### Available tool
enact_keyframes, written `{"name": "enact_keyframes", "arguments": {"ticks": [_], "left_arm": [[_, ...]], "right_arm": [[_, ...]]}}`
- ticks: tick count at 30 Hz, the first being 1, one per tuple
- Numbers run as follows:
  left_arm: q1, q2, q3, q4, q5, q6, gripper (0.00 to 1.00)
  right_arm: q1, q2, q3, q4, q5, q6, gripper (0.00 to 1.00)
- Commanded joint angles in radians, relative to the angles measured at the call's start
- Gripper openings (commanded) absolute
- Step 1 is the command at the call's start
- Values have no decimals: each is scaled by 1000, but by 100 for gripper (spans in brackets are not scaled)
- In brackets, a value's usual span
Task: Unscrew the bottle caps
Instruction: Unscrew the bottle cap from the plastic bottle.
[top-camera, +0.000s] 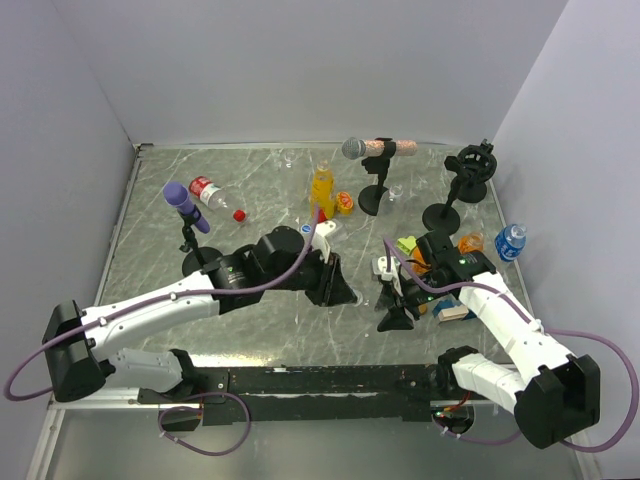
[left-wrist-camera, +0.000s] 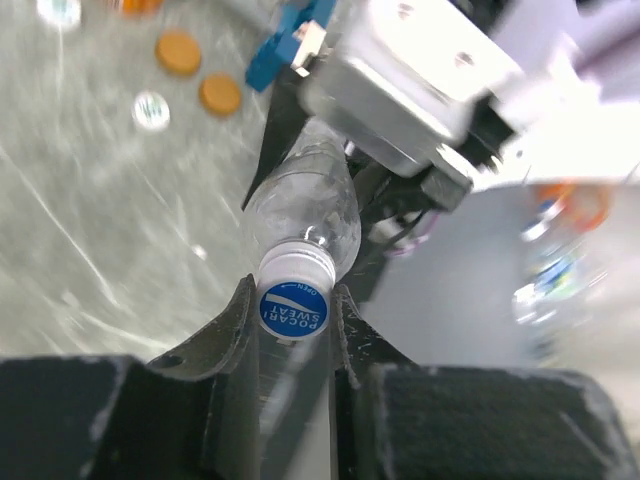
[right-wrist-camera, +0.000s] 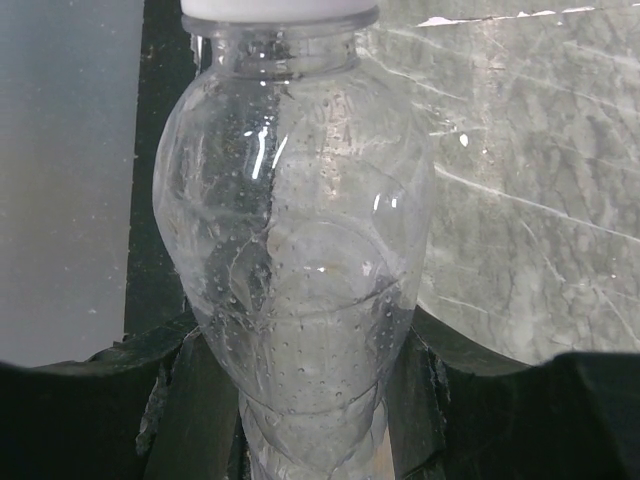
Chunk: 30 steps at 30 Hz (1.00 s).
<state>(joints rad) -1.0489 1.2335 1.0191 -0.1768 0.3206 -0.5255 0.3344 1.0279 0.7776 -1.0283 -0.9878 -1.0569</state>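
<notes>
A clear bottle (left-wrist-camera: 305, 205) with droplets inside hangs between my two arms over the middle of the table. Its white cap with a blue top (left-wrist-camera: 294, 308) sits between the fingers of my left gripper (left-wrist-camera: 293, 292), which is shut on it. My right gripper (right-wrist-camera: 305, 400) is shut on the bottle's body (right-wrist-camera: 300, 250), below the bulge, and the cap's rim (right-wrist-camera: 280, 8) shows at the top edge. In the top view the left gripper (top-camera: 338, 285) and right gripper (top-camera: 392, 300) face each other; the bottle is hard to make out there.
At the back stand a yellow-orange juice bottle (top-camera: 321, 190) and three microphone stands (top-camera: 186, 207) (top-camera: 378, 149) (top-camera: 470, 165). A red-labelled bottle (top-camera: 208, 192) lies with its red cap (top-camera: 239, 214) on. A small blue-labelled bottle (top-camera: 511, 242) stands at the right. Two brown discs (left-wrist-camera: 178, 52) lie on the table.
</notes>
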Motion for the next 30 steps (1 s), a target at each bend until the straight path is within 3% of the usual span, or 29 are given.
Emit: {"name": "enact_keyframes", "arguments": {"ticks": [1,4,5,8,14,23,26,30], "left_arm": [[-68,7,122,-10,-24,-418,1],[-80,52,183,-84,-60,-346,18],[-80,60,193,-96,-72,-315,33],[-80,49,213,-136,-129,-207,66],[-79,-149,106,-86,-202,16,96],[-79,-511,-276,307,-172,457,96],[-79,-536,-339,344,-68,671,97],[-66,-474,-341,343,17,804,97]], "right_arm": [[12,17,6,47,9,-54,19],[11,15,3,50,15,-48,19],[11,15,2,51,17,-46,19],[11,14,2,53,18,-46,19],[11,18,3,50,15,-51,19],[11,15,2,51,17,-49,19],[12,14,0,53,17,-49,19],[12,18,0,51,17,-49,19]]}}
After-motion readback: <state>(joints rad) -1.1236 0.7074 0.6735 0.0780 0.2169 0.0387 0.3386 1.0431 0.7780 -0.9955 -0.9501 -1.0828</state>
